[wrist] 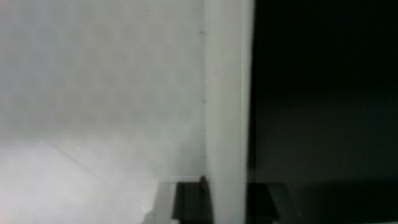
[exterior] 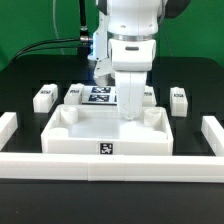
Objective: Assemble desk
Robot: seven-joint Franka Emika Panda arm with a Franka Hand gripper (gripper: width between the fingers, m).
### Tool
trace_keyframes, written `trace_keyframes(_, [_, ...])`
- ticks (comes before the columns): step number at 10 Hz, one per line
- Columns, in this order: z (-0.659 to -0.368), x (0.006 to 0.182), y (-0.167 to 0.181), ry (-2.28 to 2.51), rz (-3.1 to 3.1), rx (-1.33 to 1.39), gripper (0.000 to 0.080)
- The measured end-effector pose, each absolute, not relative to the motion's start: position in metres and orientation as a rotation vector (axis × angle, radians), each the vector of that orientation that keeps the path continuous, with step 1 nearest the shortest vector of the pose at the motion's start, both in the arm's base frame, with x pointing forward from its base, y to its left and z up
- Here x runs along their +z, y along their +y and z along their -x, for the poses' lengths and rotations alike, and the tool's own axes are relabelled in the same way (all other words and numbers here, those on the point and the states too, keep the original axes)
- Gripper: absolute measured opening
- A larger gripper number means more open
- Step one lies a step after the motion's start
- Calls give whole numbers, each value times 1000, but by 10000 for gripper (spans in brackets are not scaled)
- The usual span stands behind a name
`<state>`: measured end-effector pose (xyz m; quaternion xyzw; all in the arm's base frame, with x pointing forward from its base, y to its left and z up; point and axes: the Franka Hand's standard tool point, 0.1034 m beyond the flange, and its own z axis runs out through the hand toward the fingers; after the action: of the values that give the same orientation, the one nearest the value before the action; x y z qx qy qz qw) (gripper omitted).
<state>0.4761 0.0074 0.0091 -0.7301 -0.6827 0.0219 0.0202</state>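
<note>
**A:** One desk top (exterior: pixel 72 140) in the exterior view. Where does it sit, and which way does it run?

**B:** It lies just in front of the marker board (exterior: pixel 98 95), on the camera's side of it, open side up. Its long axis runs from the exterior view's left to the exterior view's right, parallel to the board. The long wall that carries the square tag (exterior: pixel 104 148) faces away from the board, toward the camera.

**A:** And the gripper (exterior: pixel 130 113)?

**B:** It comes straight down onto the long rim nearest the board, a little toward the exterior view's right of the middle. The jaws are pinched nearly together. In the wrist view a thin white rim (wrist: pixel 228 100) runs up between the two dark fingers (wrist: pixel 189 206), so it is clamped on the desk top's wall.

**A:** What else lies around the board?

**B:** The inner left leg (exterior: pixel 73 92) and the inner right leg (exterior: pixel 148 95) sit just beside the board's two ends. The outer left leg (exterior: pixel 43 97) and the outer right leg (exterior: pixel 177 99) lie farther out on each side. The low border wall (exterior: pixel 60 166) runs beyond the desk top, on the side away from the board.
</note>
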Motion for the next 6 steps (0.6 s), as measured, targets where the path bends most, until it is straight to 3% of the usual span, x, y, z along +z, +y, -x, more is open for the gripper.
trace_keyframes(2, [-480,10,10,-2124,2260,64,57])
trace_keyframes(6, [-519,8,48,-2166,2213,14,57])
